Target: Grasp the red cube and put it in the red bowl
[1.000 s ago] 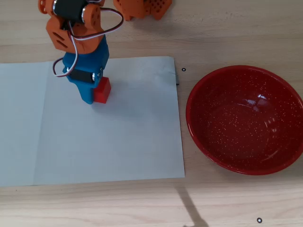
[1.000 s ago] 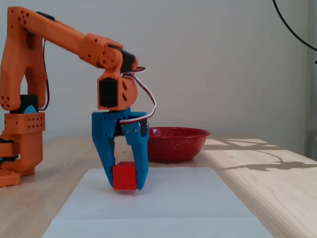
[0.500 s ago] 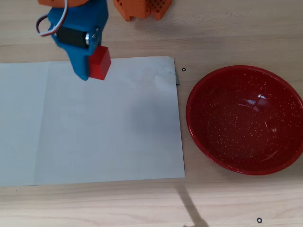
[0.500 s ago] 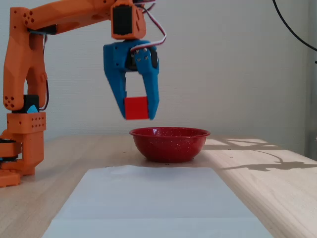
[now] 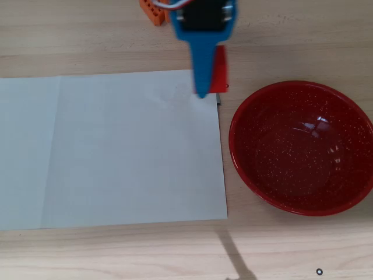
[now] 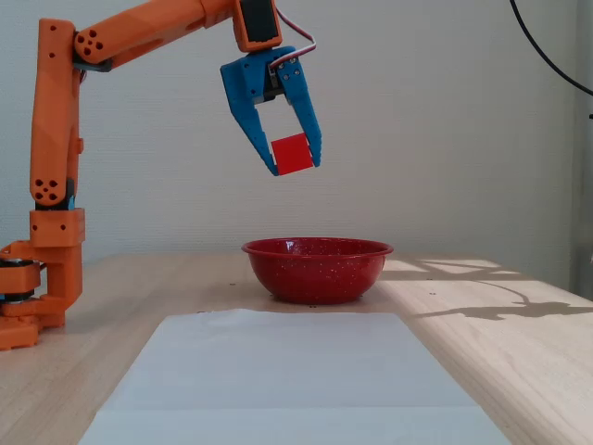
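Note:
The red cube point(image 6: 293, 153) hangs high in the air, pinched between the blue fingers of my gripper point(image 6: 295, 163). In the overhead view the gripper point(image 5: 208, 87) is over the paper's top right corner, and the cube point(image 5: 219, 71) shows as a red strip on its right side. The red bowl point(image 5: 301, 147), glossy with white specks, sits on the wood to the right of the paper with nothing in it. From the fixed view the bowl point(image 6: 317, 269) stands on the table well below the held cube.
A white paper sheet point(image 5: 111, 149) covers the left and middle of the wooden table. The orange arm base point(image 6: 39, 278) stands at the left in the fixed view. A thin shadow point(image 5: 233, 254) crosses the table's near edge.
The arm lifted the cube off the paper a second ago and has since swung it up and to the right in the overhead view, toward the bowl, the cube staying gripped.

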You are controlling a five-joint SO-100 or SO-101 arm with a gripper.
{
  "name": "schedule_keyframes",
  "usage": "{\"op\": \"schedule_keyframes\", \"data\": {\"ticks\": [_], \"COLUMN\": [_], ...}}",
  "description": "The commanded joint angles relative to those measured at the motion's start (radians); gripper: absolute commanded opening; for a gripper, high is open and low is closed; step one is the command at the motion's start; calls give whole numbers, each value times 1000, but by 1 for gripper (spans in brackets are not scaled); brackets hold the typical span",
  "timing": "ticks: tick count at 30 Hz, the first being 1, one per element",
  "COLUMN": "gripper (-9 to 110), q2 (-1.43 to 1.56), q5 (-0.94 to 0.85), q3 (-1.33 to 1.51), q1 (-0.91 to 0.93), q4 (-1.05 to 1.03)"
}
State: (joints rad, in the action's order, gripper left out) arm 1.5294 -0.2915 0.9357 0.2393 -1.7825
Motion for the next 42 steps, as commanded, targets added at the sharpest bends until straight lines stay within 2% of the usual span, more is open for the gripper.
{"op": "schedule_keyframes", "data": {"ticks": [1,10,15,23,30,33,40,42], "gripper": [0,0,0,25,30,27,1,0], "q2": [163,109,86,72,86,98,158,190], "q5": [-43,-110,-81,15,54,34,-17,-23], "q3": [-115,-14,158,445,517,483,328,299], "q1": [91,287,308,324,325,314,256,230], "q4": [34,215,431,712,759,716,505,443]}}
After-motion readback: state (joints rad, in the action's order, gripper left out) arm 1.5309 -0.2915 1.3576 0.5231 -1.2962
